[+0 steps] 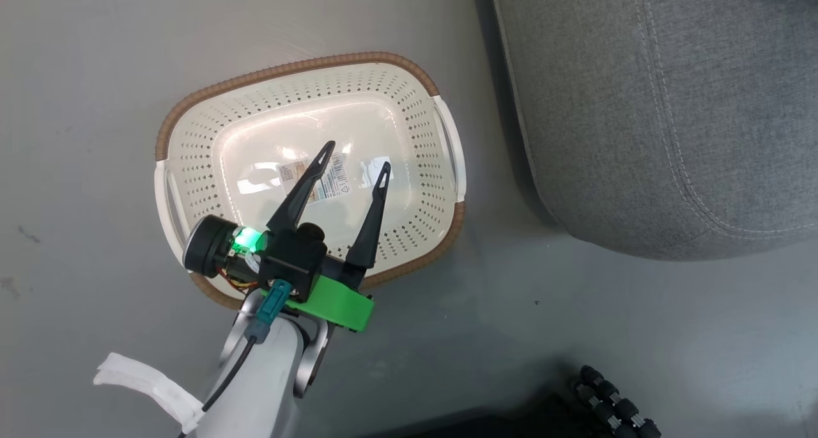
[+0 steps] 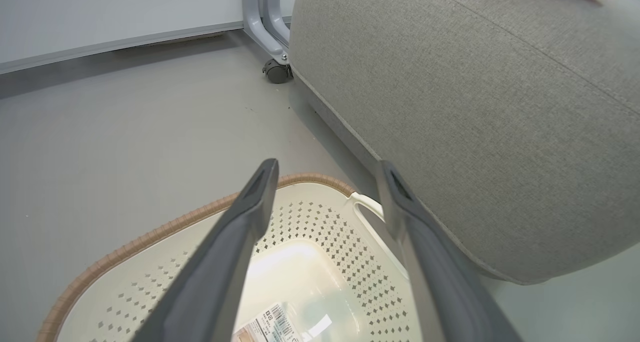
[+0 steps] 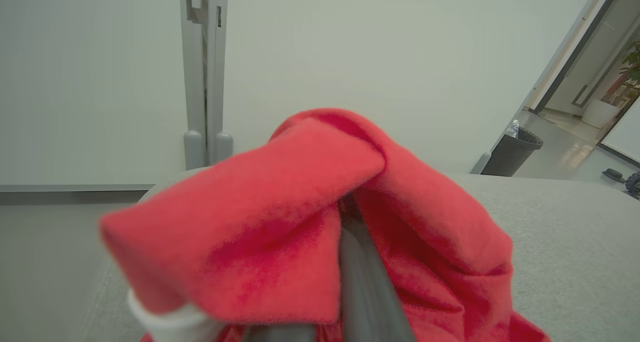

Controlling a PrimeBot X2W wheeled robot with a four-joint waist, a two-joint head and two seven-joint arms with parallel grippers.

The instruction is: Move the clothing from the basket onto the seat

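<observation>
Operator: Report the basket [image 1: 192, 169] and the left gripper [image 1: 357, 156].

Technician: The basket stands upright on the grey floor [image 1: 83, 73], near the left edge of the seat [image 1: 639, 105] and apart from it. A paper label [image 1: 337, 177] lies flat on the basket bottom. The left gripper hovers over the basket's near rim, its tips above the label. Its two dark fingers are spread wide and grip nothing.

Operator: Report the seat surroundings.

Technician: In the left wrist view, a grey frame leg [image 2: 260, 17] on a dark caster [image 2: 276, 72] stands on the floor beside the seat's far corner.

Operator: Report the location of the clothing [image 3: 300, 222] and the right gripper [image 3: 350, 222].

Technician: One red piece lies on top of the seat, visible at the upper right corner of the left wrist view. A second red piece, with a white band at its lower left, is draped over the right gripper. That gripper's fingers are pressed together and pinch the fabric. The seat's grey top lies below and behind it. A dark waste bin [image 3: 510, 152] stands beyond the seat's right side.
</observation>
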